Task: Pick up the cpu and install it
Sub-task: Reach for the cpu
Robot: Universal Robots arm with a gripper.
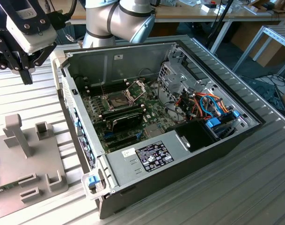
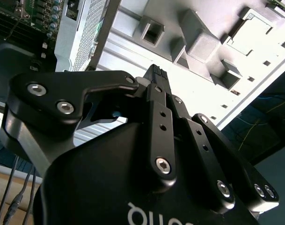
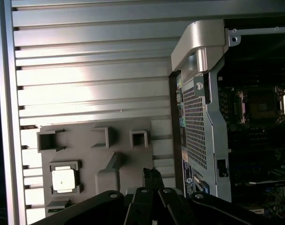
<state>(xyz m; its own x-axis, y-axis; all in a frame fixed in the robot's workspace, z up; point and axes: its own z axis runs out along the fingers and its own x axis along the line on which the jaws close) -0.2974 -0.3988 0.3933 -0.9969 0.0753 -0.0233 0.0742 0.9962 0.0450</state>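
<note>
On grey fixture (image 3: 86,159) beside computer case (image 1: 109,58): one cpu (image 3: 63,180) seated in pocket; jaws above, pressed together, empty.

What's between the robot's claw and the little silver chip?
In the first wrist view, a raised grey block of the holder plate stands between gripper and cpu.

Gripper (image 1: 26,75) hangs with its fingers (image 1: 28,70) pointing down, tips pressed together and nothing between them. Both wrist views show the same closed tips (image 2: 157,75) (image 3: 151,174). Black linkage bars (image 2: 161,131) spread outward from the fingers back to the black gripper body. A pale wrist housing (image 1: 32,26) sits directly above the fingers. The arm's silver-grey joints (image 1: 119,18) stand well apart from the fingers, toward the exterior view's right.
</note>
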